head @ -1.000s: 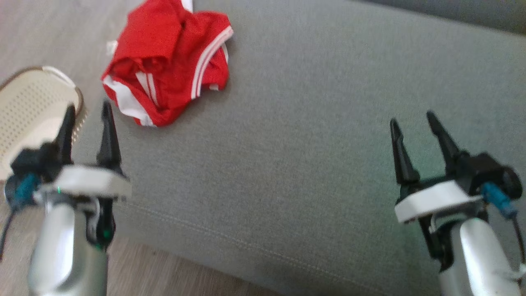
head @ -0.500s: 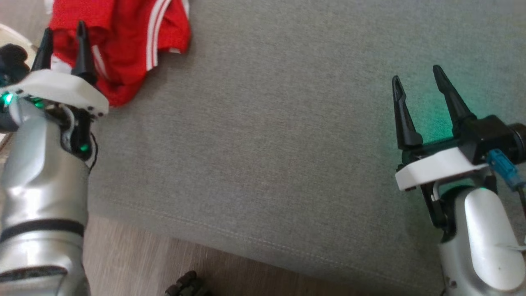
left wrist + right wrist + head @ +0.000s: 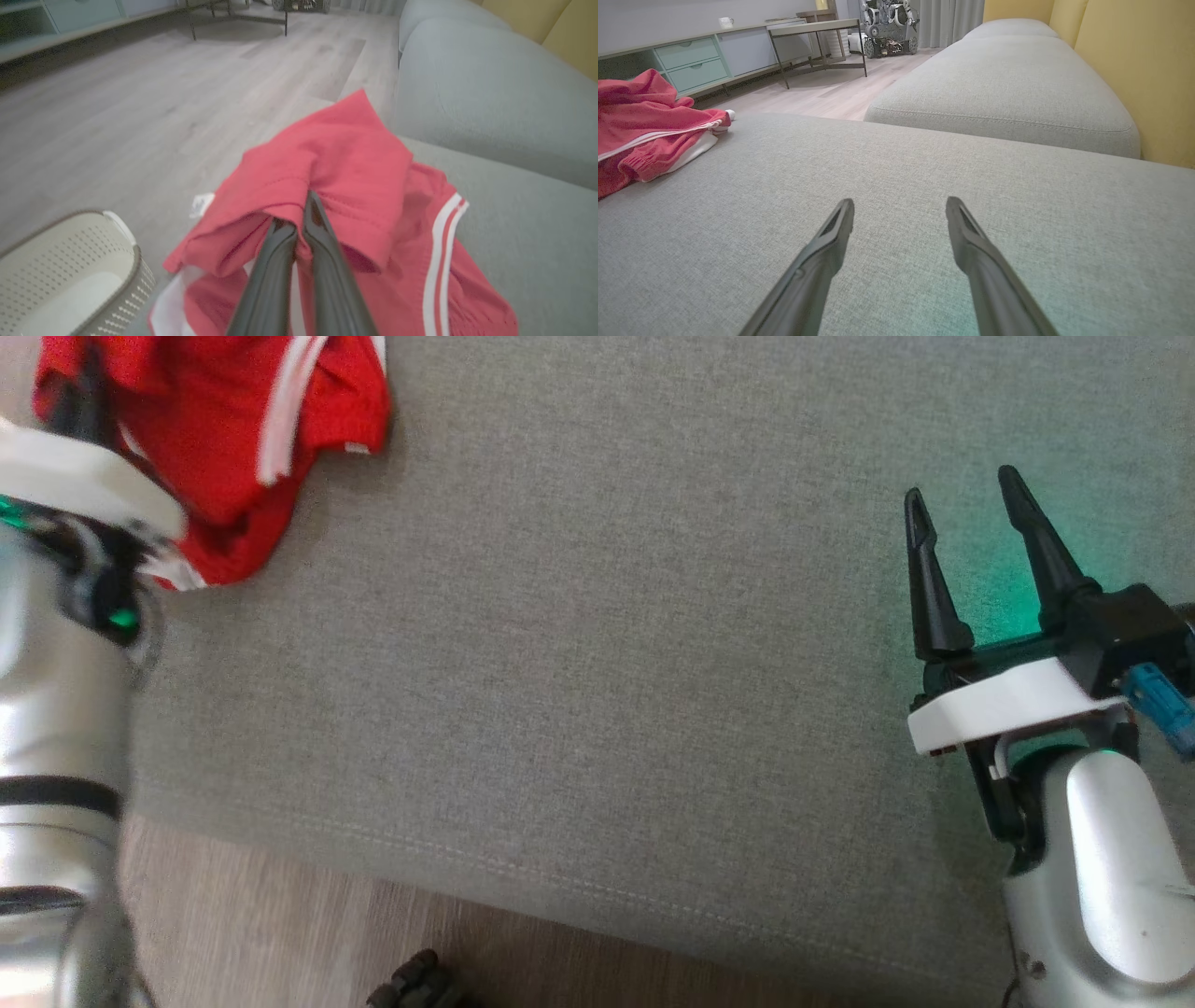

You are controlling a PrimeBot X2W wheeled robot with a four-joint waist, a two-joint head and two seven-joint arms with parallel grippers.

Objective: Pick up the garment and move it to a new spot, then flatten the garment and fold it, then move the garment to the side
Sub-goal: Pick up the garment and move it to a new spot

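- Pickup step is going on, the first part of the task.
- Left gripper (image 3: 295, 211) is pinching a raised fold of the red garment (image 3: 355, 154), fingers closed on the cloth; how much fabric is caught is hard to tell.
- Garment is lying bunched at the left edge of the grey sofa cushion (image 3: 597, 616), with a basket (image 3: 70, 261) near it.
- Right gripper (image 3: 962, 485) is hovering spread wide over bare cushion, holding nothing.
- Next move probably calls for lifting and carrying the garment toward mid-cushion without the fold slipping.

A grey sofa seat (image 3: 597, 644) spreads wide, with pale wood floor (image 3: 261, 933) along its near edge. A cream perforated basket (image 3: 70, 275) stands on the floor at the left. Far off is a cabinet with teal drawers (image 3: 691, 63).
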